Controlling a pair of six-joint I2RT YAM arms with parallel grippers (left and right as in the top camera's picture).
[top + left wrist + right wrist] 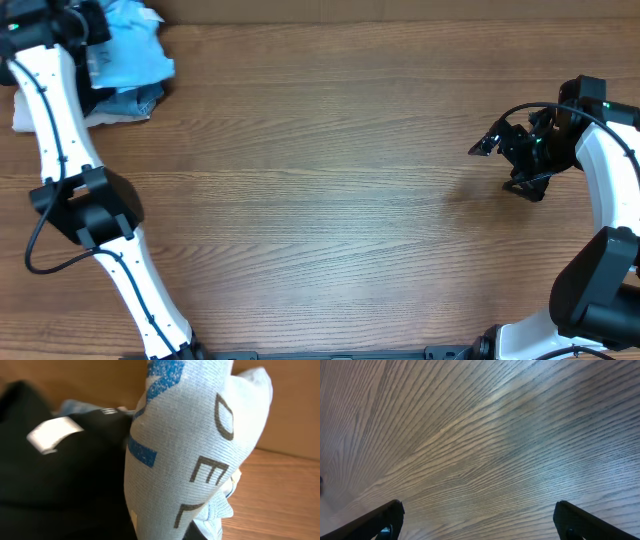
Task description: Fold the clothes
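Note:
The clothes, a light sky-blue T-shirt (132, 48), hang from my left gripper above the pile in the table's far left corner. In the left wrist view the T-shirt (190, 445) rises as a tall fold with blue and grey lettering right in front of the camera. My left gripper (88, 22) is shut on the T-shirt, its fingers hidden by the cloth. My right gripper (492, 140) hovers at the right side of the table. In the right wrist view the right gripper (477, 520) stands open with only bare wood between its fingertips.
A black garment (60, 485) with a white label (52, 434) lies just left of the T-shirt. Blue denim jeans (135, 100) and a white cloth (25, 115) sit under the pile's near edge. The wooden table (320, 200) stretches between the arms.

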